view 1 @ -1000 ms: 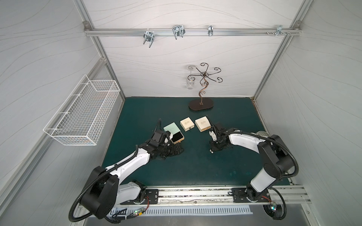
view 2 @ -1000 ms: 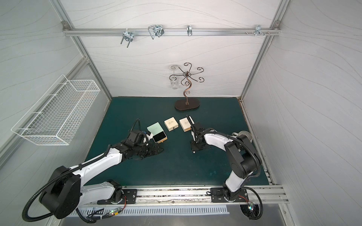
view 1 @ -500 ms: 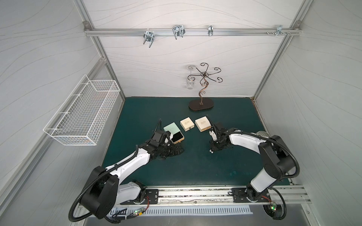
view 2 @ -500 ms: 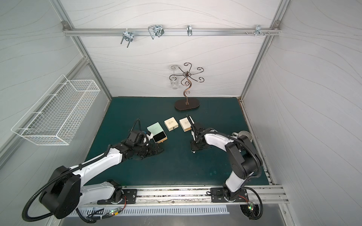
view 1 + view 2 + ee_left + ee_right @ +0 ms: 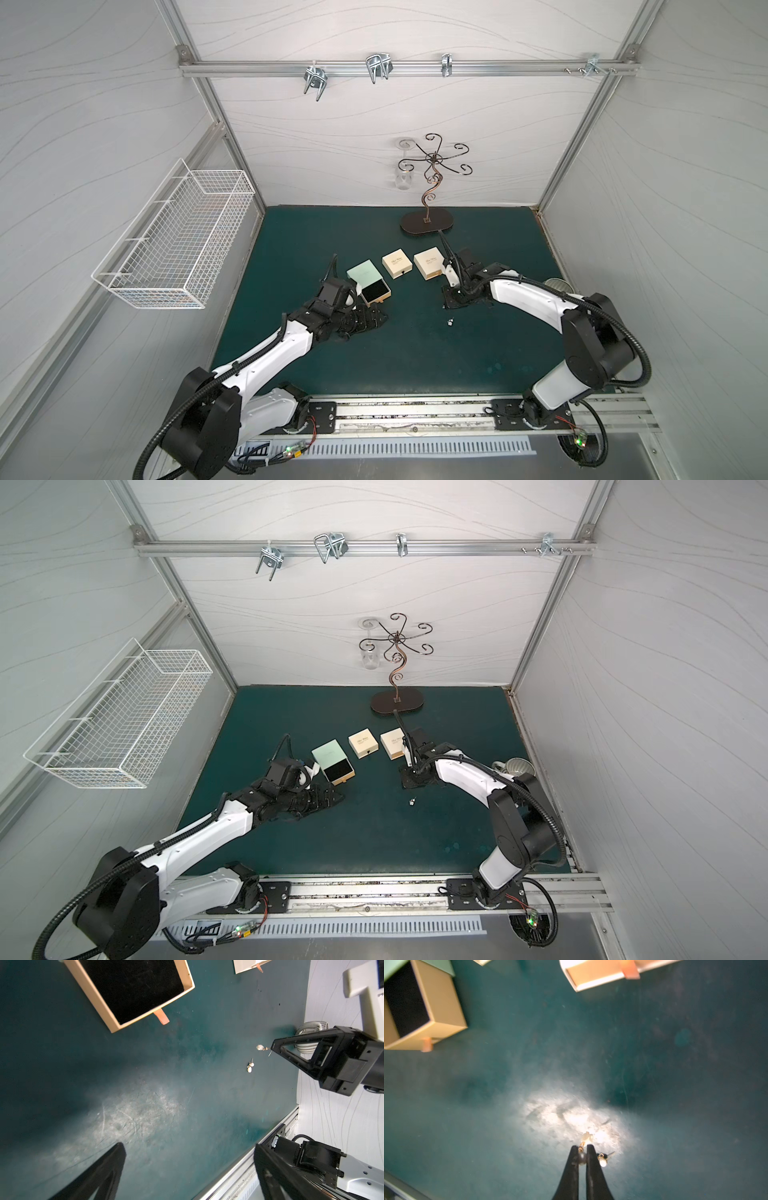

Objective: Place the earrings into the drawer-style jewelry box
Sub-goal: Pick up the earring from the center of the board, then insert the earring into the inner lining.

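Earring (image 5: 259, 1047) is clamped between my right fingers (image 5: 275, 1048) for carrying to open drawer (image 5: 440, 1001), while my left fingers (image 5: 373, 320) wait apart.

Right fingers (image 5: 571, 1172) pinched nearly together, aimed downward; left fingers (image 5: 118, 1155) spread wide, low.

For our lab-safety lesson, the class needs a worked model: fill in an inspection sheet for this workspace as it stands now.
Surface: green mat, scuffed in patches.
Job's things: drawer box open, black-lined drawer empty; held earring in right gripper; loose earring on mat.
Clutter: two closed cream boxes, jewelry stand with hanging glass, white cup.
Grippers: left gripper open beside drawer; right gripper shut on held earring.
Cables: black hoses along both arms.
Surroundings: wire basket, hook rail, white walls.
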